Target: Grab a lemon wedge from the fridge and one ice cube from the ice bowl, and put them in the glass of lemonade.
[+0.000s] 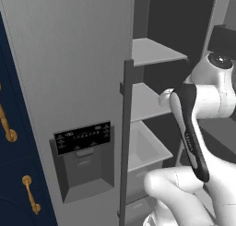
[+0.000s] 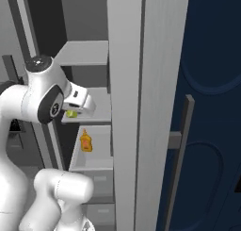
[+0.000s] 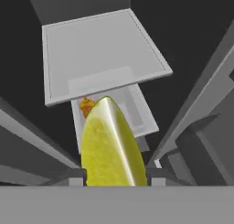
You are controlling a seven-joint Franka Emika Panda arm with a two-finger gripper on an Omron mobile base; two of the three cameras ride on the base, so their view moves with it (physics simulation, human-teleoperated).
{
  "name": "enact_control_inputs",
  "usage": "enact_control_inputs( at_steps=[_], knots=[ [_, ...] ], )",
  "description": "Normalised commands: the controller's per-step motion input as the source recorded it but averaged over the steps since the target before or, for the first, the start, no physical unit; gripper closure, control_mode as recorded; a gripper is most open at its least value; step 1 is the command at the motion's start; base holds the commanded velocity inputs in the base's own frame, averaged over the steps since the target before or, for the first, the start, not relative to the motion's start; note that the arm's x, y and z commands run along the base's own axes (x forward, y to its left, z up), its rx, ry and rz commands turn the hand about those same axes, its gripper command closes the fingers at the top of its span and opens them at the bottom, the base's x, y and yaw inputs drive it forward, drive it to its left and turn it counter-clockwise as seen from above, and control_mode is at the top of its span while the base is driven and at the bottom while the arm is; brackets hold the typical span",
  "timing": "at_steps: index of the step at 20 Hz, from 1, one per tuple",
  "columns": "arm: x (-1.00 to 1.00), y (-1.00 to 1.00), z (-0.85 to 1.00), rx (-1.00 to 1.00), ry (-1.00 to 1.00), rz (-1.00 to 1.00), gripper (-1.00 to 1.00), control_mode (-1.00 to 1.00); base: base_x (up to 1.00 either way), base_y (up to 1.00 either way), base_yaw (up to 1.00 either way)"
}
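The fridge [image 1: 69, 82] stands with its right door swung open, and my arm reaches in over the middle shelf [image 2: 101, 107]. In the hand view the bright yellow lemon wedge [image 3: 112, 145] sits upright between my two light grey fingertips, which press on its sides. My gripper [image 3: 116, 175] is shut on it, and the wedge hangs above the shelves and bins below. From the right base view the lemon wedge [image 2: 70, 114] shows as a small yellow spot under the white hand, with the gripper [image 2: 71, 112] at the front edge of the middle shelf. The ice bowl and the glass of lemonade are out of view.
An orange bottle [image 2: 85, 141] stands in the white drawer bin [image 1: 143, 146] below the shelf. The open fridge door [image 2: 124, 107] rises close on the right of the hand. The dispenser panel [image 1: 83, 137] is on the closed door. Navy cabinets with gold handles [image 1: 30, 193] flank the fridge.
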Motion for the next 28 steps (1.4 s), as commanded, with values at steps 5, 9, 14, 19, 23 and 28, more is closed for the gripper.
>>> enact_control_inputs(
  at_steps=[5,9,14,19,23,28],
  knots=[
    [-1.00,0.00,0.04,0.04,0.11,-0.05,1.00,-1.00,0.00,0.00,0.00],
    [-0.79,0.05,-0.06,0.00,0.11,-0.06,1.00,-1.00,0.00,0.00,0.00],
    [0.00,0.00,0.00,0.00,0.00,0.00,1.00,-1.00,0.00,0.00,0.00],
    [-0.06,0.00,0.00,0.00,0.00,0.00,1.00,1.00,-0.75,0.20,0.05],
    [0.00,0.00,0.00,0.00,0.00,0.00,1.00,1.00,-1.00,0.38,0.09],
    [0.00,0.00,0.00,0.00,0.00,0.00,1.00,1.00,-1.00,0.22,0.19]
  ],
)
